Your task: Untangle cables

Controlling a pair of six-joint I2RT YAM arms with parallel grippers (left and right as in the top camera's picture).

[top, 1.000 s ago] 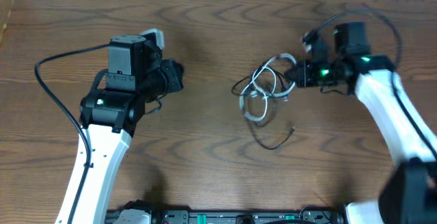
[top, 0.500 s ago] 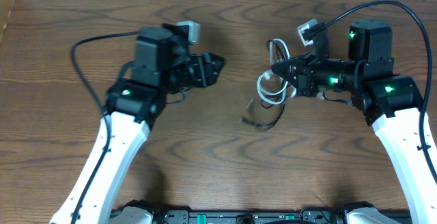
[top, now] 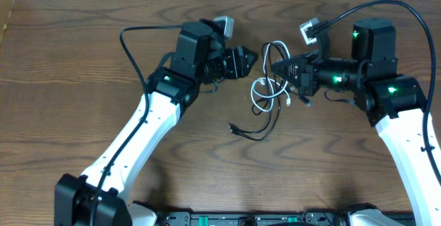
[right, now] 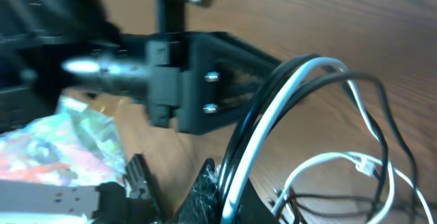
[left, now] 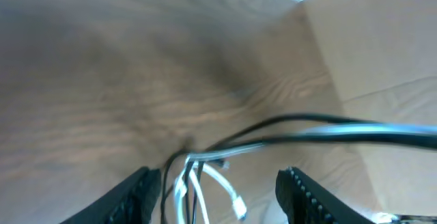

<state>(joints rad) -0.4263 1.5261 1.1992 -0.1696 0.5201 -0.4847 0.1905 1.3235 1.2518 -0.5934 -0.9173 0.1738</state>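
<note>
Right pincer (top: 278,67) pinches the cables (top: 269,91) at its tip, loops drooping below it above the worktop (top: 83,60); left pincer (top: 248,56), spread, hovers just beside; light and limp, they are likely best gripped mid-loop.

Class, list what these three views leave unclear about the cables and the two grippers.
- Overhead: the cables overlap in a thin knot, so how many black ones there are cannot be counted.
- Left wrist: blur smears the background, and whether the left gripper touches the cables is unclear.
- Right wrist: the lower edge cuts off the right gripper, hiding where it pinches the cables.
</note>
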